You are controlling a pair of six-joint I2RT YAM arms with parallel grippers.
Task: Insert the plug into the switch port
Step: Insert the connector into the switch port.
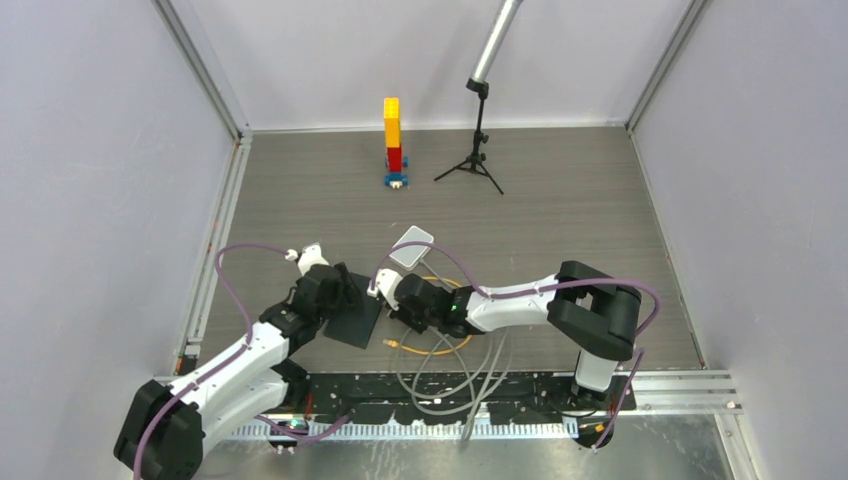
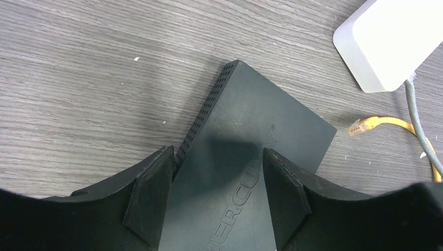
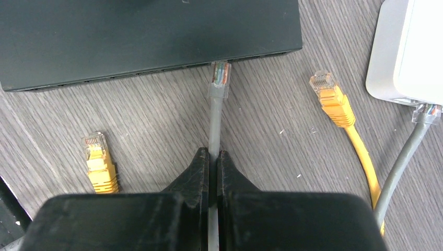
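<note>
Grey wood-grain table (image 1: 560,190) lay between pale walls. Toward its near edge, the left gripper (image 2: 214,163) stood open astride the black switch (image 2: 245,110). The right gripper (image 3: 213,154) pinched a grey cable (image 3: 214,123), with its plug (image 3: 220,78) tip at the switch port (image 3: 235,56) edge.

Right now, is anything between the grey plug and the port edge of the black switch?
Nothing visible does. The right tool holds the grey cable, with the grey plug tip-first at the black switch's port edge. One yellow plug and another lie off to either side.
</note>
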